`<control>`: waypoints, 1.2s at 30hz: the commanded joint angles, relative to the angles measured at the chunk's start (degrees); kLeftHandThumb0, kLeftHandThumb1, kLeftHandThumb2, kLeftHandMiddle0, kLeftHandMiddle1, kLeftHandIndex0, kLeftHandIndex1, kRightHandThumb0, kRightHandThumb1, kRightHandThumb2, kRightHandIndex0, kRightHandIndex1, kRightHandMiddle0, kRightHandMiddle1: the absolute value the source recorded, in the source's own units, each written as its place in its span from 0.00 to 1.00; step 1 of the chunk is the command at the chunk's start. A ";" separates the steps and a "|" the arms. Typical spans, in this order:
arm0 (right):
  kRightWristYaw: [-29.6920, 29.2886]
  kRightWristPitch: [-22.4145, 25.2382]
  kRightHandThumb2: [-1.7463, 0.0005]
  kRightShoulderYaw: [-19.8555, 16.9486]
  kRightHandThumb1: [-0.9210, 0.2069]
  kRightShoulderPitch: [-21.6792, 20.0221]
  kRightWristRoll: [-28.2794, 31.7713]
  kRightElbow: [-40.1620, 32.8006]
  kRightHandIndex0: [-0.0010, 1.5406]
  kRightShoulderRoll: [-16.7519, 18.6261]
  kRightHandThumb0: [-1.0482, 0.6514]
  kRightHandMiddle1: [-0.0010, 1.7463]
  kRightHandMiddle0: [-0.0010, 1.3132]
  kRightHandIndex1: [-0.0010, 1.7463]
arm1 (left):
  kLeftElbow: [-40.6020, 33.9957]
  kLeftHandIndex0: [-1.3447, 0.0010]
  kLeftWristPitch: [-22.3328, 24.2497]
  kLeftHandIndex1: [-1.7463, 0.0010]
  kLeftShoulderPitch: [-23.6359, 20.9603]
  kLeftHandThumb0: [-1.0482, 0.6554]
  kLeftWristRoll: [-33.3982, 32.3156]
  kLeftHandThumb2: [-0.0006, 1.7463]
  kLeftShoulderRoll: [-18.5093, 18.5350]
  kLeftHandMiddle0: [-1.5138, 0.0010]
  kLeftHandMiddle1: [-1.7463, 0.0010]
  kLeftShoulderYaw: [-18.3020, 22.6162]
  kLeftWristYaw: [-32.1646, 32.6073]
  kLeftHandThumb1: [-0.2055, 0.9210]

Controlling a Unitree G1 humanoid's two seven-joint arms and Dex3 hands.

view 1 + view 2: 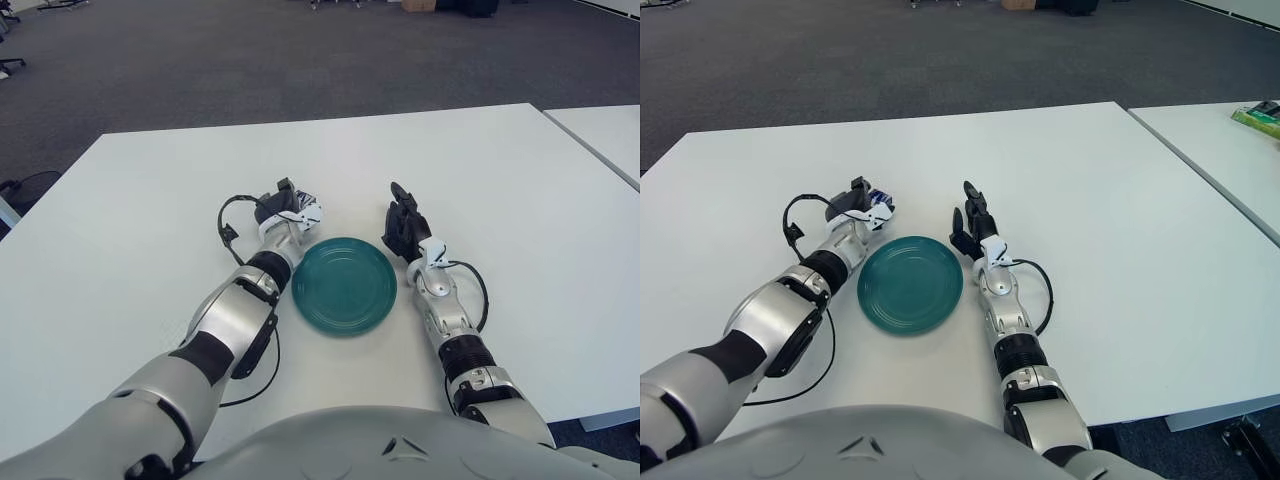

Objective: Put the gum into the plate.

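Observation:
A round teal plate [344, 285] lies on the white table [140, 200] in front of me. My left hand [290, 210] hovers just off the plate's upper-left rim. Its fingers are curled around a small white pack with blue print, the gum [878, 207], which is mostly hidden by the hand. My right hand [403, 225] shows beside the plate's upper-right rim, with its dark fingers stretched out and nothing in them.
A black cable [228, 225] loops at my left wrist. A second white table [600, 130] stands to the right across a narrow gap, with a green object [1260, 117] on it. Dark carpet lies beyond the far edge.

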 commanded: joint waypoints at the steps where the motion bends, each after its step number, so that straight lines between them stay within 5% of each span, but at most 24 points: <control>1: 1.23 8.63 0.51 0.31 0.00 8.80 0.60 5.73 0.05 0.59 0.17 0.08 0.00 0.00 | 1.28 1.00 -0.33 0.41 1.47 0.00 0.79 0.34 0.29 0.76 0.95 -1.07 -0.84 1.00; 11: 1.83 9.40 0.51 0.19 0.00 9.20 0.75 4.92 0.05 0.12 0.17 0.09 0.00 0.00 | 3.39 1.00 0.35 0.39 2.40 0.00 0.07 0.34 0.68 0.75 0.91 -1.15 -1.48 1.00; 16: 2.32 9.11 0.51 -0.03 0.00 9.74 0.91 4.39 0.05 -0.07 0.17 0.10 0.00 0.00 | 4.61 1.00 0.20 0.37 3.14 0.00 0.17 0.35 1.25 0.89 0.61 -1.29 -2.03 1.00; 25: 2.67 8.67 0.51 -0.84 0.00 9.87 1.36 4.59 0.06 -0.17 0.18 0.13 0.00 0.00 | 5.71 1.00 -1.84 0.24 4.47 0.00 0.83 0.31 1.69 0.92 0.42 -1.78 -1.56 1.00; 28: 2.74 8.49 0.51 -1.07 0.00 9.75 1.45 4.97 0.07 -0.08 0.18 0.13 0.00 0.01 | 6.11 0.95 -2.35 0.21 4.91 0.00 1.50 0.26 1.91 0.86 0.20 -2.32 -1.25 1.00; 33: 2.63 8.81 0.51 -1.31 0.00 9.56 1.33 5.05 0.08 -0.05 0.18 0.15 0.00 0.01 | 6.54 0.85 -3.18 0.16 5.48 0.11 2.59 0.17 2.23 0.72 0.04 -2.84 0.10 1.00; 36: 2.60 8.91 0.52 -1.51 0.00 9.45 1.44 5.07 0.08 -0.03 0.18 0.16 0.00 0.01 | 6.67 0.70 -4.83 0.12 6.09 0.29 3.19 0.33 2.55 0.60 0.01 -3.08 2.41 0.84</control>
